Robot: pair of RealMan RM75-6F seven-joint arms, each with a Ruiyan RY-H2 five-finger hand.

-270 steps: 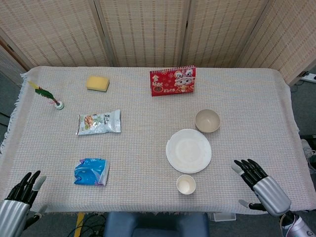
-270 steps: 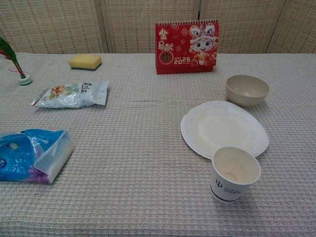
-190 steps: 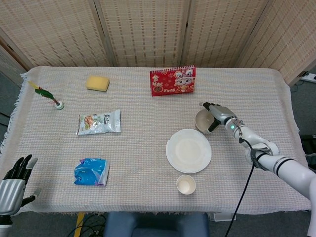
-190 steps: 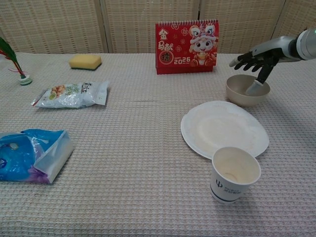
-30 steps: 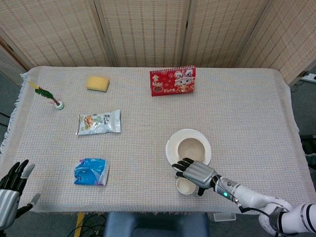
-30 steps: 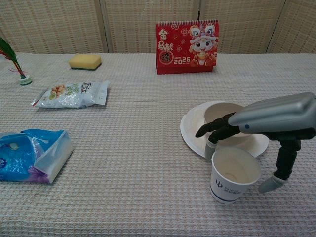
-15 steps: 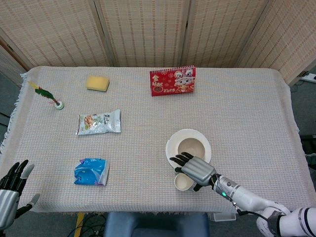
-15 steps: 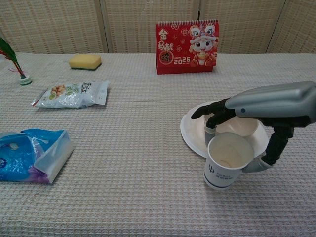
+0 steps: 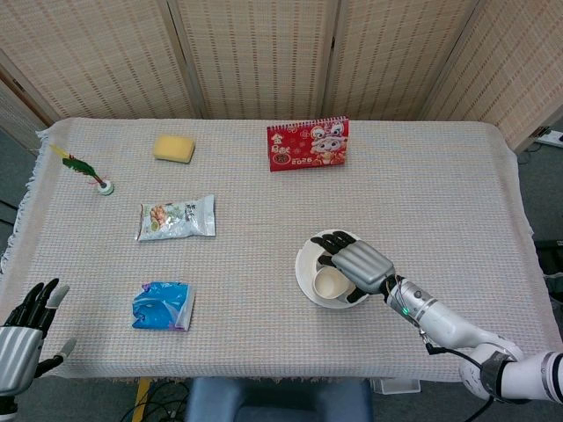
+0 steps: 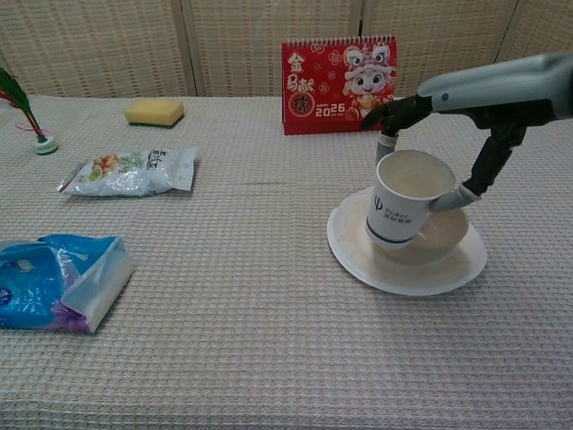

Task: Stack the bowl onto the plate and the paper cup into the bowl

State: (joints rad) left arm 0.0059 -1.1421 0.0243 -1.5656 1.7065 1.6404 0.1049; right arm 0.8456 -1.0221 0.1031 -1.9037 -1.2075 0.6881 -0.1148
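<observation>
My right hand (image 9: pixel 359 266) grips the white paper cup (image 9: pixel 329 283) and holds it in the air, tilted, over the white plate (image 9: pixel 302 269). In the chest view the cup (image 10: pixel 402 210) hangs just above the near-left rim of the beige bowl (image 10: pixel 448 235), which sits on the plate (image 10: pixel 358 255). The right hand (image 10: pixel 488 90) reaches in from the right, fingers behind the cup and thumb on its near side. In the head view the hand hides most of the bowl. My left hand (image 9: pixel 31 334) stays at the table's near-left corner, fingers apart, holding nothing.
A red desk calendar (image 9: pixel 308 145) stands at the back. A yellow sponge (image 9: pixel 174 148), a snack bag (image 9: pixel 176 218), a blue tissue pack (image 9: pixel 163 305) and a feathered shuttlecock (image 9: pixel 88 170) lie on the left half of the cloth-covered table.
The right hand closed on the cup, lifted it off the table and carried it away from me, up over the plate to the bowl. The left hand barely moved.
</observation>
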